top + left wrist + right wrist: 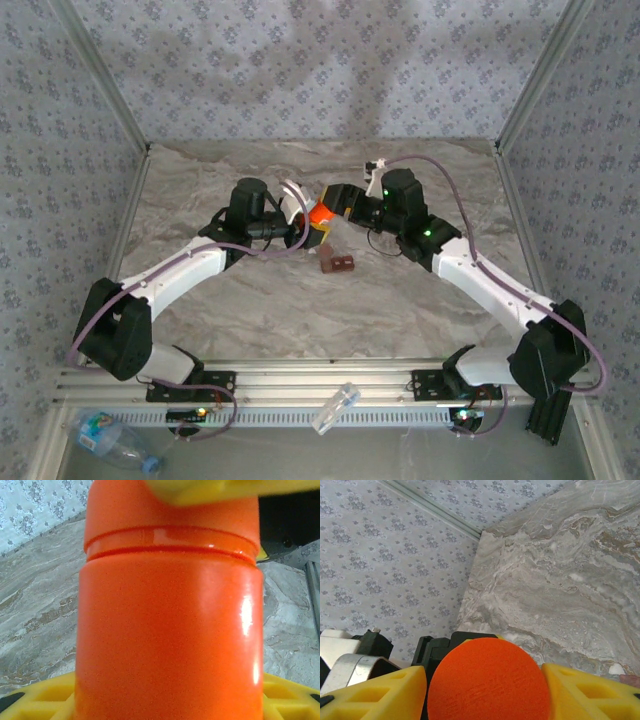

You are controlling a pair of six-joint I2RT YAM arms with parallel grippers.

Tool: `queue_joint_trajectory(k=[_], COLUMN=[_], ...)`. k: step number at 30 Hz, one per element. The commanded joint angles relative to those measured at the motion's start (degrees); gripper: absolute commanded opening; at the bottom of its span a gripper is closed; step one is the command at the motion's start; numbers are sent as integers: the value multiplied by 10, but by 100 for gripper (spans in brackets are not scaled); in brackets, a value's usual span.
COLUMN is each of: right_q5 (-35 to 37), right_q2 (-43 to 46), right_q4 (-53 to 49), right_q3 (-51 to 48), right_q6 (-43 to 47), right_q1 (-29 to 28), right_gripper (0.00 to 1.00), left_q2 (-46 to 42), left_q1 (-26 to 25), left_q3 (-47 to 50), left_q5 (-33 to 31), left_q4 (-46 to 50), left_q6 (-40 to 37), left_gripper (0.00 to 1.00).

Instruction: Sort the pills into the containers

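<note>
pill bottle (170,645) base: cut off | brown thing (337,263): too small to identify

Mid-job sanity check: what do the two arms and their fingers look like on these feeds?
The left arm and right arm match: white link shells, black joint housings, black base blocks. A purple-grey cable runs along each. Green lights glow on the right arm's wrist joints. The left fingers and right fingers are yellow plastic with cut-out ribs.
</note>
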State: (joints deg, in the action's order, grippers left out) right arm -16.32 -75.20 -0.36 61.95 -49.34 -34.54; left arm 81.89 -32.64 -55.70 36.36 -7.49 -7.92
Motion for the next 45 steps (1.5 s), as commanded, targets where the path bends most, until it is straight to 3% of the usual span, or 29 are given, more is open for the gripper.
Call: queue_joint_trajectory(k=[1, 6, 11, 17, 21, 23, 25, 28, 34, 39, 45], right_q5=[-14, -21, -68, -320, -387, -374, -334, -199, 6, 50, 47], right_q2=[-7, -7, -8, -45, -74, -71, -55, -12, 67, 56, 8], right_q4=[14, 17, 37, 133, 226, 227, 210, 131, 44, 11, 4], right_q3=[14, 12, 9, -2, -14, -13, -17, -29, -63, -30, 14], right_q6=[-2, 3, 55, 205, 159, 147, 137, 83, -33, -48, -42], right_q1=[-9, -8, 13, 84, 112, 109, 109, 112, 83, 42, 9], right_gripper=[57, 42, 35, 36, 41, 49, 67, 80, 82, 86, 87], left_q2=[6, 5, -3, -11, -11, -13, -17, -27, -43, -45, -40], left_q1=[-1, -1, -1, 4, 4, 4, 4, 2, -10, -16, -21], left_q3=[-24, -22, -21, -21, -21, -16, -8, 9, 31, 35, 33], left_q5=[2, 2, 18, 88, 99, 79, 47, -30, -152, -170, -162], left_q4=[-18, -18, -14, -14, -14, -14, -22, -40, -62, -68, -65], left_q6=[3, 2, 5, 31, 45, 43, 40, 27, -15, -25, -27], left_gripper=[0, 0, 0, 0, 0, 0, 0, 0, 0, 0, 0])
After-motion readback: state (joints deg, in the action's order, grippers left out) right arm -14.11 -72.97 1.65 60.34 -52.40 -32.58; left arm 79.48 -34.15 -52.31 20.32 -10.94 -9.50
